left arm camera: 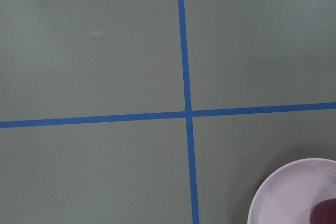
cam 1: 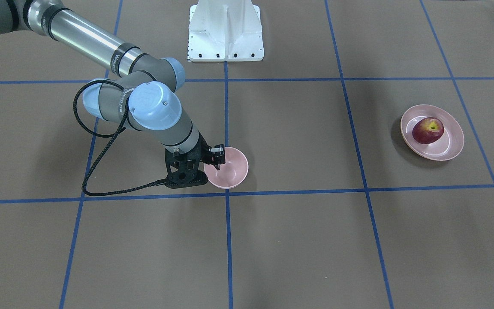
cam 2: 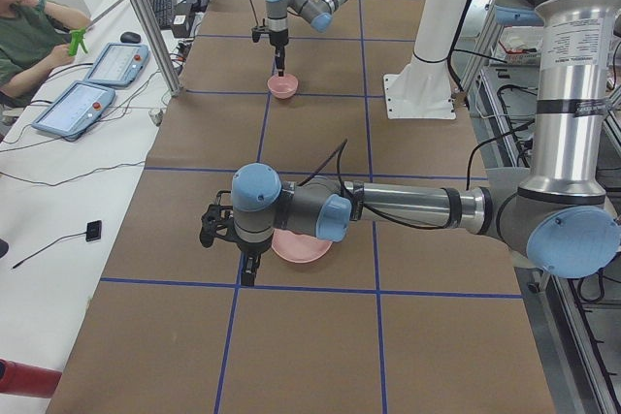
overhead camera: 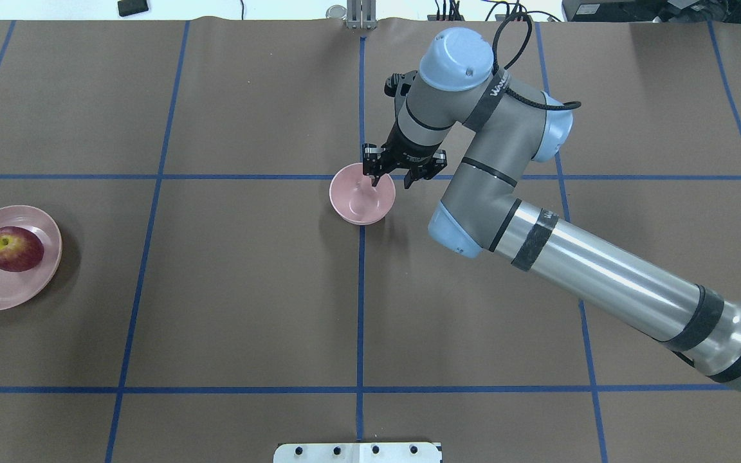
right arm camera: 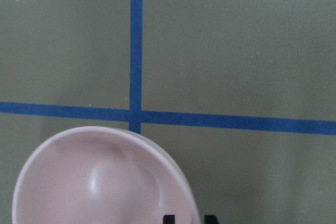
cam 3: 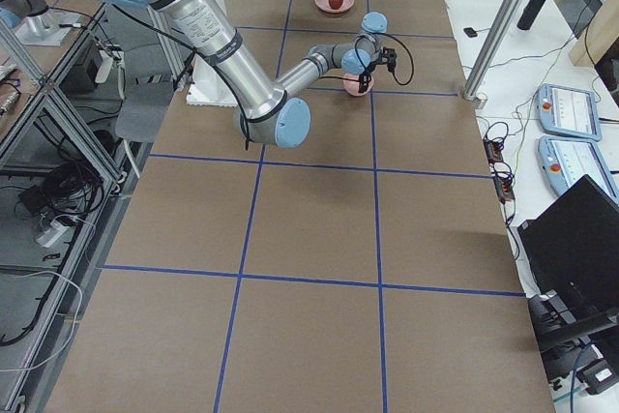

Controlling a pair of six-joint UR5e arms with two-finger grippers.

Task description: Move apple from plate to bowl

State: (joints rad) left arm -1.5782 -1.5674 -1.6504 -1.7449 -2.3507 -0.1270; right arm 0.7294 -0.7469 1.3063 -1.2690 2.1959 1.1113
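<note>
The dark red apple (cam 1: 428, 130) lies in the pale pink plate (cam 1: 455, 143), at the far left of the overhead view (overhead camera: 13, 249). The small pink bowl (overhead camera: 361, 204) stands mid-table on a blue tape line. My right gripper (overhead camera: 374, 180) points down at the bowl's far rim. In the right wrist view its fingertips (right arm camera: 168, 219) straddle the rim, partly open. My left gripper (cam 2: 247, 273) shows only in the exterior left view, beside the plate (cam 2: 306, 251); I cannot tell if it is open. The left wrist view shows a corner of the plate (left arm camera: 283, 192).
The white robot base mount (cam 1: 225, 32) stands at the table's robot side. Blue tape lines (overhead camera: 152, 257) grid the brown table. An operator (cam 2: 29, 36) sits by a side table with control pendants (cam 2: 73, 109). Metal posts (cam 2: 146, 16) stand along that table edge.
</note>
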